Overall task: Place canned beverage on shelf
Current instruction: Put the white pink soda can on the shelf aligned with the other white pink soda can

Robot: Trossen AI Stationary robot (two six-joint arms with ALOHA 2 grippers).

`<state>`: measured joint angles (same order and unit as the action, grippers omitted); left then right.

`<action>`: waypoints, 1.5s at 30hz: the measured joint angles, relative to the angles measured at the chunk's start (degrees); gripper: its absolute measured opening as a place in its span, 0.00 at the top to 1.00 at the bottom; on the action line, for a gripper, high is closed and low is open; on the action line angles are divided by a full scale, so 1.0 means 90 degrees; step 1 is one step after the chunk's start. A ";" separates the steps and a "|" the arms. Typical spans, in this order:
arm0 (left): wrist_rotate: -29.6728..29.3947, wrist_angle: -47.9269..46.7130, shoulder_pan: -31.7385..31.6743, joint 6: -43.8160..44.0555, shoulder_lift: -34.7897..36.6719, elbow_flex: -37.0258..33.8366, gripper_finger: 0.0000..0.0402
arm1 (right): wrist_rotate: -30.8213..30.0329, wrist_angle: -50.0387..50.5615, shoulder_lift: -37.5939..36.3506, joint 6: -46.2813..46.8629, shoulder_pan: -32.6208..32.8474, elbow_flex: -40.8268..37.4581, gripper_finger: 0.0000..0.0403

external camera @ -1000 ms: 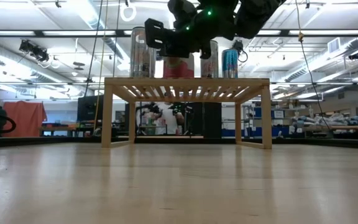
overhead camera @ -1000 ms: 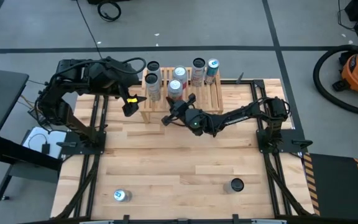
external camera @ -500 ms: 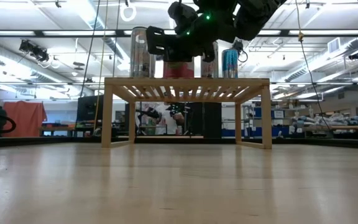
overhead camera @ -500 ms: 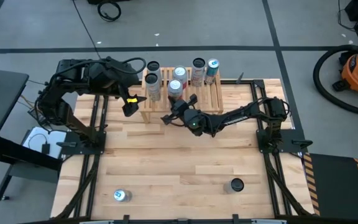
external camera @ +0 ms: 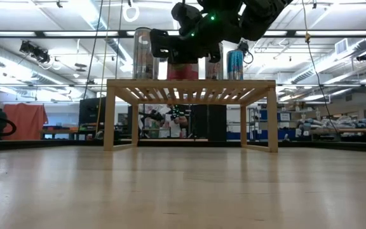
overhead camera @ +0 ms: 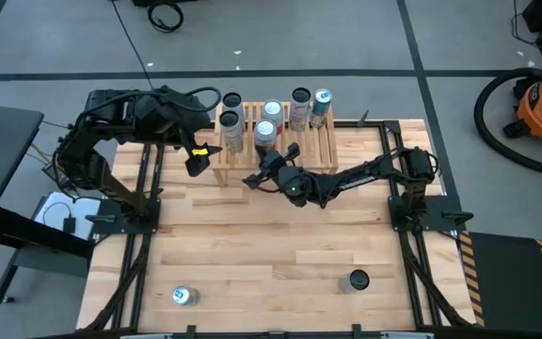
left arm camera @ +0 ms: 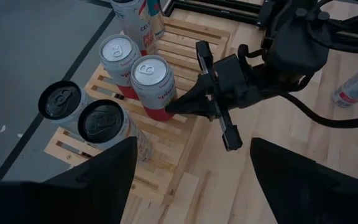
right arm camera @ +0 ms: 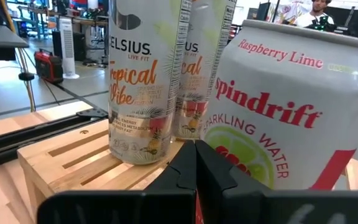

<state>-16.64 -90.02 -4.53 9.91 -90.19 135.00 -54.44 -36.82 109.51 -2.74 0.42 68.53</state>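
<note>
Two dark fingers of the right gripper point(overhead camera: 249, 179) are pressed together with nothing between them. In the right wrist view their tips point(right arm camera: 194, 163) meet just in front of the Spindrift Raspberry Lime can point(right arm camera: 288, 118). In the left wrist view the closed tip comes right up to the lower red part of this can point(left arm camera: 154, 84); whether it touches I cannot tell. The right arm point(overhead camera: 365, 174) reaches across the table from about 3 o'clock toward the shelf.

The shelf point(overhead camera: 320, 149) is a low rack of light wood with a slatted top, and it stands at about 12 o'clock on the wooden table point(overhead camera: 271, 254). Six cans stand upright on it. At the 9 o'clock end are two tall Celsius Tropical Vibe cans point(right arm camera: 143, 81), one behind the other. The Spindrift can and a second similar can point(left arm camera: 120, 59) are in the middle. Toward 3 o'clock stand a white and red can point(overhead camera: 299, 106) and a blue can point(overhead camera: 322, 104).

The left gripper point(overhead camera: 199, 158) hangs at about 10 o'clock, just beside the 9 o'clock end of the shelf. Its fingers point(left arm camera: 309, 186) are spread wide and hold nothing.

Two more cans are far from the shelf, near the 6 o'clock edge of the table: a silver one point(overhead camera: 183, 296) at about 7 o'clock and a dark one point(overhead camera: 357, 280) at about 5 o'clock.
</note>
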 joint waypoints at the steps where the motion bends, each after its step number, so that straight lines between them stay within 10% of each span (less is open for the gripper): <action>1: 0.0000 0.0000 0.0000 0.0000 0.0000 0.0000 0.21 | 0.0035 0.0009 0.0000 0.0000 0.0011 0.0000 0.99; 7: 0.0000 0.0000 0.0002 -0.0005 0.0000 0.0000 0.21 | 0.0337 0.0052 -0.0087 -0.0231 0.0337 0.0000 0.99; 21: -0.0002 0.0000 0.0000 0.0000 0.0000 0.0000 0.21 | -0.1688 0.0335 -0.1720 -0.2521 0.1041 -0.0019 0.99; 45: -0.0002 0.0001 0.0001 -0.0005 0.0000 0.0000 0.21 | -0.1160 0.3893 -0.4556 -0.0877 0.0923 -0.0024 0.98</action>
<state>-16.67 -90.01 -4.53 9.87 -90.19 135.00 -64.88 -1.78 68.51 -10.63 8.73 68.31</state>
